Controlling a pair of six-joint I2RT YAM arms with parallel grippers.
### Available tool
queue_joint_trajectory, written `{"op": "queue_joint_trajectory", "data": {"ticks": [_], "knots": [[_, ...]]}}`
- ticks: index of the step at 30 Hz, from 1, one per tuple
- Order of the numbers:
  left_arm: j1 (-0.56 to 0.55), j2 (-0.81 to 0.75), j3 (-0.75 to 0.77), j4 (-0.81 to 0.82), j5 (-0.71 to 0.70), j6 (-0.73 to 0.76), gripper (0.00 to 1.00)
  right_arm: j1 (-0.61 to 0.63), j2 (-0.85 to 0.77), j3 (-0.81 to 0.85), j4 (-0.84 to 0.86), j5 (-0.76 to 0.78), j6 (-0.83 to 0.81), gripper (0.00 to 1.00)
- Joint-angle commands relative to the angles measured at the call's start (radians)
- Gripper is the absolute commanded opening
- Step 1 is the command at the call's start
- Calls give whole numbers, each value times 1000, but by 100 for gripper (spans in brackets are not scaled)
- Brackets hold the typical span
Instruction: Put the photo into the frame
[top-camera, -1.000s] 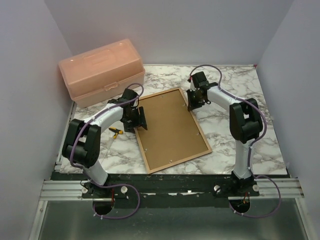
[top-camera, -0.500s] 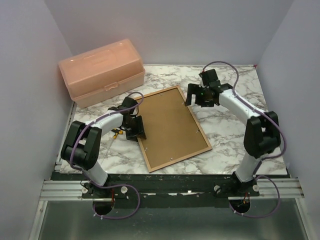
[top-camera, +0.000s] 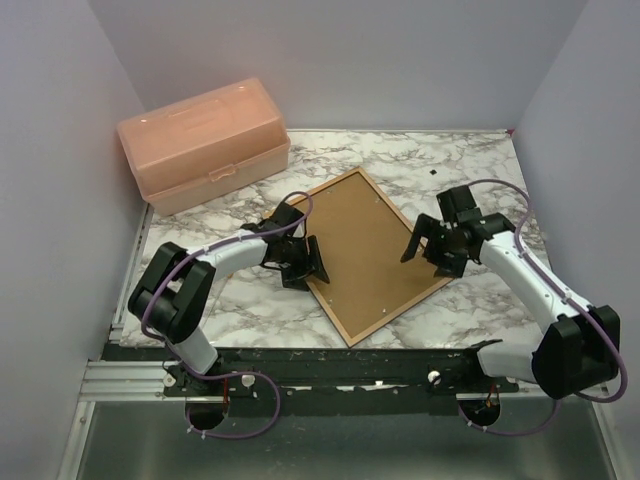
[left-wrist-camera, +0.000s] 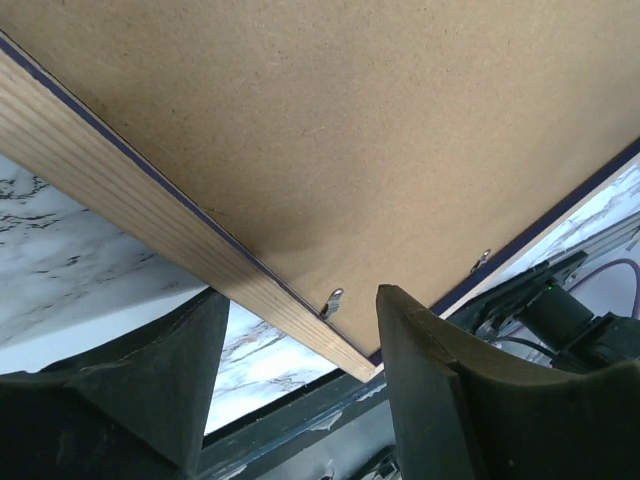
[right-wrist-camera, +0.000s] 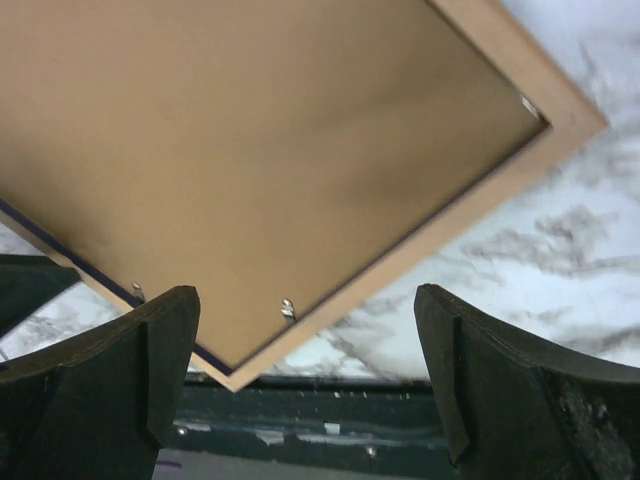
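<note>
Frame: the frame (right-wrist-camera: 420, 236) lies face down on the tabletop (top-camera: 440, 160), turned cornerwise, with its light wood side up and a thin navy line showing along its edge.
Backing board: the brown backing board (top-camera: 362, 252) sits flat inside the rim. Small metal tabs (left-wrist-camera: 333, 300) stand along its border.
Photo: not in any of the 3 views. It may already lie under the board, but nothing here shows that.
Done so far: judged from how things lie, the frame is closed up at the back and rests between the 2 arms.
Left to do: if the photo is not inside, the tabs must be turned, the board lifted, the photo laid in and the back shut again. If it is inside, only turning the frame over would remain.
Left gripper: the left gripper (left-wrist-camera: 300, 300) is at the frame's left edge, fingers apart and clamped on nothing. The near corner of the frame shows in the gap beyond them.
Right gripper: the right gripper (right-wrist-camera: 305, 300) hangs over the frame's right edge, fingers spread wide and holding nothing.
Surface: white marble-patterned tabletop with grey veins, and a metal rail (top-camera: 340, 385) along the near edge where the arms are bolted.
Room: plain pale grey-lilac walls (top-camera: 350, 60) close the tabletop in on 3 sides. A peach plastic box (top-camera: 200, 140) with its lid shut stands in the far left corner, well apart from the frame.
</note>
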Motion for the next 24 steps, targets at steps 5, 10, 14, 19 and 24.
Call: {"op": "queue_joint_trajectory", "data": {"ticks": [5,10,14,19,24], "knots": [[-6,-34,68,-143,-170,28,66,4,-96,-163,-126,-12,111,90],[-5,-116,62,-253,-345,94,69,4,-37,-248,-10,-50,103,86],[-3,-175,81,-310,-440,141,69,4,52,-243,98,-58,92,76],[22,-200,86,-338,-458,161,71,3,164,-224,224,-75,86,57],[78,-245,68,-324,-415,179,70,3,223,-205,236,-29,21,38]]}}
